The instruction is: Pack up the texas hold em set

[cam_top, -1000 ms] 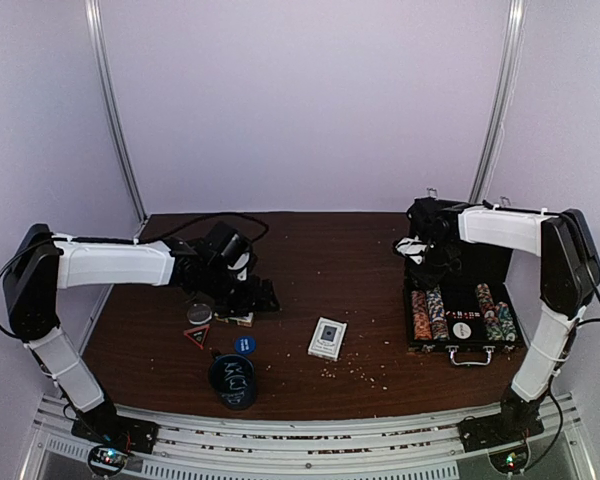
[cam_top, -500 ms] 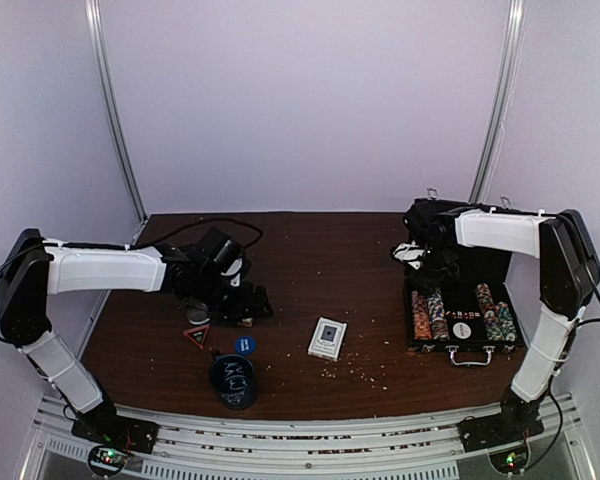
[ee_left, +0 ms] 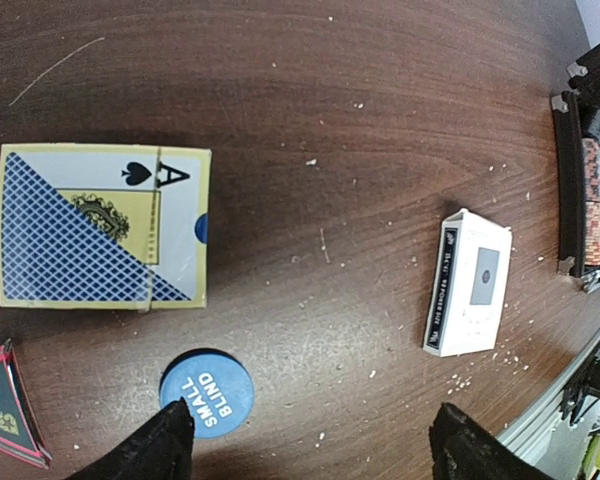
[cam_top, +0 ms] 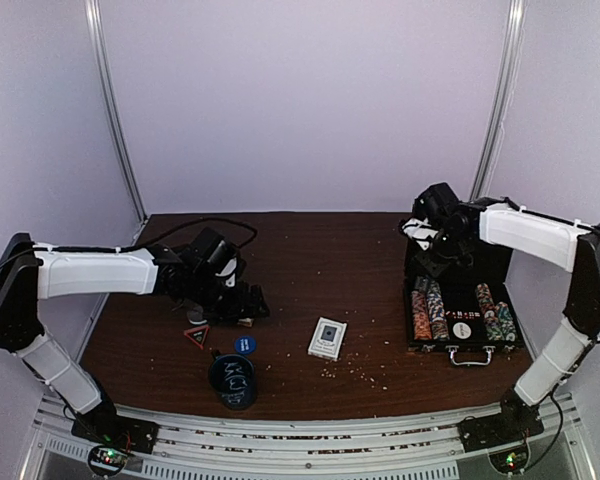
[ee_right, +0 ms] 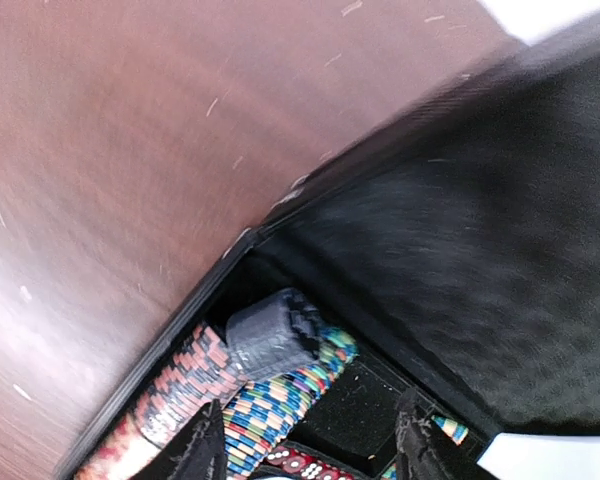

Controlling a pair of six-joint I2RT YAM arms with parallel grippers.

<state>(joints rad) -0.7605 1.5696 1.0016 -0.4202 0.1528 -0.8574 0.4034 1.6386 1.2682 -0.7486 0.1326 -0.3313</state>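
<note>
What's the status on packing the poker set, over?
Left hand open by blue-backed card deck. Right hand open, empty, over chip rolls in open case. White card box, small blind button loose. Dark cup nearby, not blocking.

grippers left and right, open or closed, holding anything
left gripper: open, holding nothing
right gripper: open, holding nothing, over the chip rolls
</note>
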